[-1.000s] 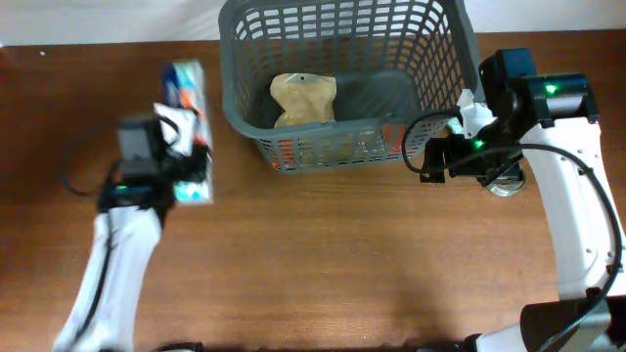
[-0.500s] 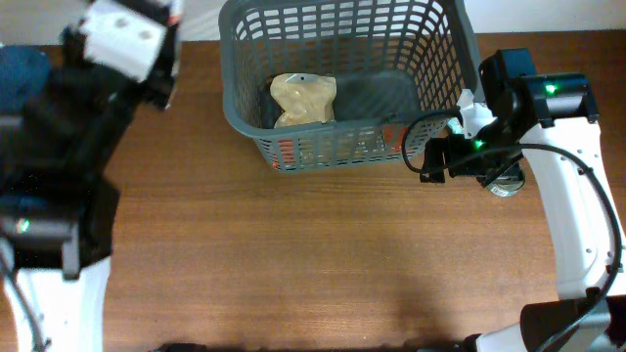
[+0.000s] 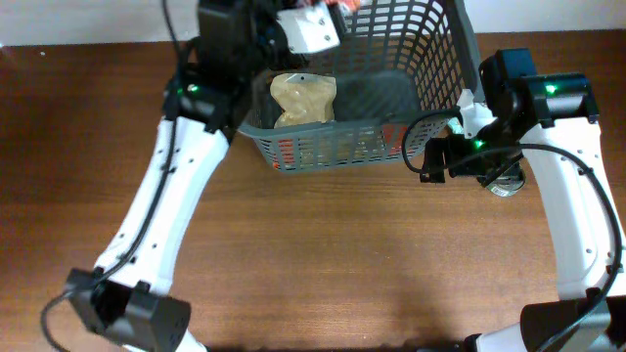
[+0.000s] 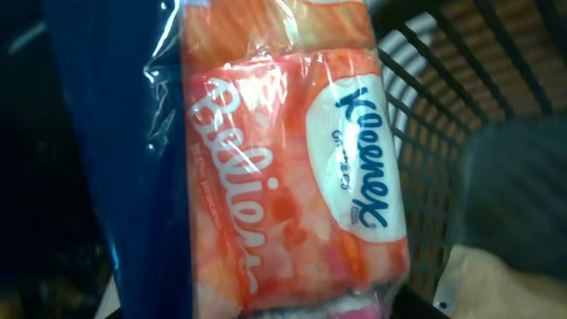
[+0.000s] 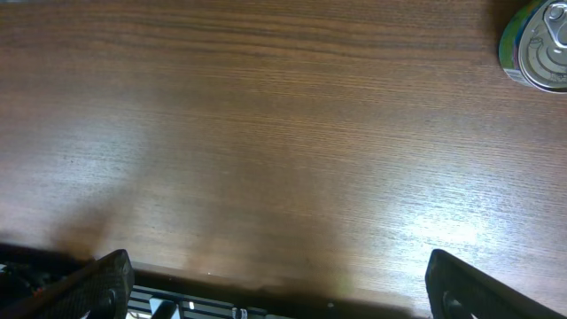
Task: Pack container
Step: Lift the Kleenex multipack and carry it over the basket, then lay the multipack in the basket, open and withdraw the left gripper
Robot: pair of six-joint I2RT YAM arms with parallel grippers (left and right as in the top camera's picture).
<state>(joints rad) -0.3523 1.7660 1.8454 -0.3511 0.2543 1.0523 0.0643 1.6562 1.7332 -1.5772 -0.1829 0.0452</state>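
Note:
The container point(image 3: 450, 59) is a dark grey lattice basket at the table's far middle, with a tan pouch point(image 3: 302, 99) inside. My left gripper point(image 3: 328, 12) is over the basket's far left part, shut on a Kleenex tissue pack; the pack fills the left wrist view point(image 4: 292, 159), orange and blue in clear wrap, with basket wall point(image 4: 443, 97) behind. My right gripper point(image 5: 275, 283) is open and empty over bare table, right of the basket in the overhead view point(image 3: 437, 159).
A small silver tin can point(image 3: 507, 184) stands on the table right of the basket, under my right arm; it also shows in the right wrist view point(image 5: 539, 46). The brown wooden table point(image 3: 323, 254) runs around the basket.
My left arm has lifted the tissue pack from the table's left side and swung it right, over the basket. The right arm has not moved.

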